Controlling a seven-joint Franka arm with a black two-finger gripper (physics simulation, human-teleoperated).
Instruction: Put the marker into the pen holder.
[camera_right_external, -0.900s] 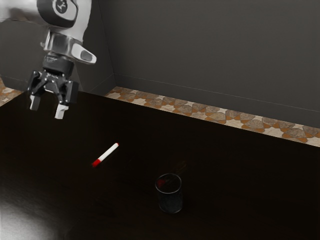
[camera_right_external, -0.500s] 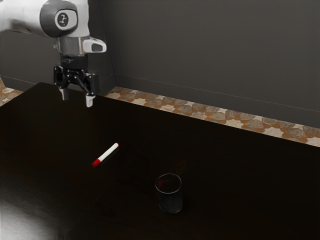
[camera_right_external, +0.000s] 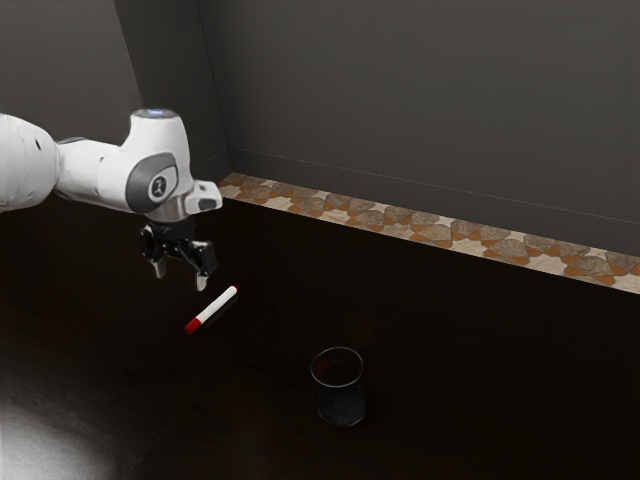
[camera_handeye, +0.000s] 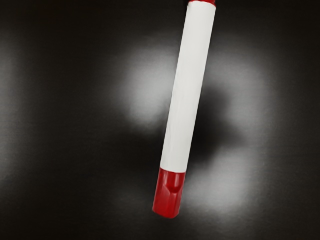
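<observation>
No readable text, small emblem (camera_right_external: 158, 187) on the arm's joint cover (camera_right_external: 138, 188), illegible

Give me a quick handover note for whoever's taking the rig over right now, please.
Hand: open and empty, above the table near the marker.
Marker: lying on the table, red cap toward the exterior view's left.
Holder: upright, toward the exterior view's right from the marker.
Done: hand is near the marker; no grasp yet.
Left: grip the marker, lift it, put it in the holder.
</observation>
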